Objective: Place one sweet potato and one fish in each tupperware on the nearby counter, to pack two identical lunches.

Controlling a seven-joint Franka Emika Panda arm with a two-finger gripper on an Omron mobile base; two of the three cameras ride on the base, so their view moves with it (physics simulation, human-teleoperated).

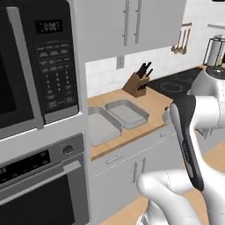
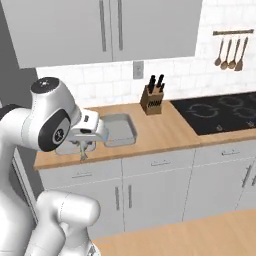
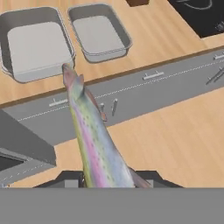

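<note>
A light wooden surface (image 2: 155, 132) runs under white wall cabinets, over grey cabinet fronts, with a black stovetop (image 2: 220, 112) set into its right end and a tall oven and microwave column (image 1: 39, 114) closing its left end. A knife block (image 2: 151, 100) stands at the back edge beside the stovetop, and utensils (image 2: 230, 50) hang on the wall above the stovetop.

Two grey tupperware trays lie side by side near the left end of the surface. The left tupperware (image 3: 33, 43) sits close to the front edge; the right tupperware (image 3: 99, 33) lies just beside it, a little farther back, with a narrow gap between their rims. Both show bare bottoms. Between the right tray and the stovetop the wood is open, and a strip of bare wood runs along the front edge.

The fingers (image 3: 107, 177) are clenched on a fish (image 3: 89, 135), gripping it around the body. In the hand view the long, pink-and-green body points away from the camera, with its tail over the front rim of the left tray. In the right base view the gripper hangs at the front edge of the surface, by the trays.
</note>
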